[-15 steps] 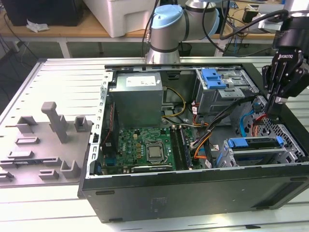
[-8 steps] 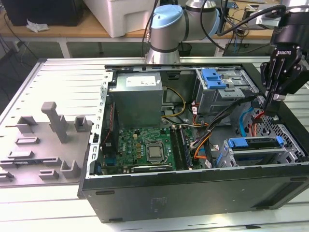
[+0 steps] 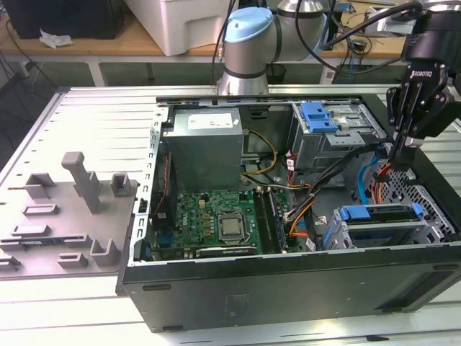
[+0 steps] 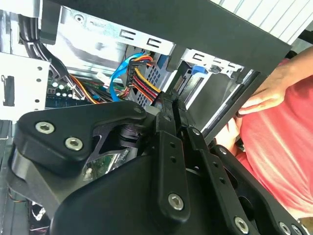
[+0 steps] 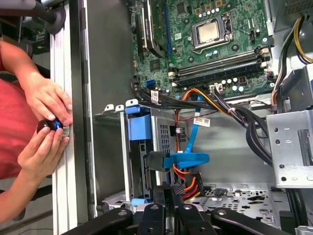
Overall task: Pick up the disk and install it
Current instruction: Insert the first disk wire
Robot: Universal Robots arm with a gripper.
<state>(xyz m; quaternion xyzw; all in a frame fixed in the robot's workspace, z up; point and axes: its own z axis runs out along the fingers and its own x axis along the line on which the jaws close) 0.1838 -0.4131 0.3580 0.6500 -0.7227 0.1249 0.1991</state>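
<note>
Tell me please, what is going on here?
A robot arm reaches into an open computer case; its claw, shut, points down among the cables near the drive bay. The disk with its blue frame sits in that bay. A person's hands rest at the table's edge, holding a small dark object.

disk [image 3: 382,229] blue plastic frame, silver metal; end effector [image 3: 396,163] matt black.

Bright even light, soft shadows inside the computer case [image 3: 288,288], pale glare on the table [image 3: 94,115]
</note>
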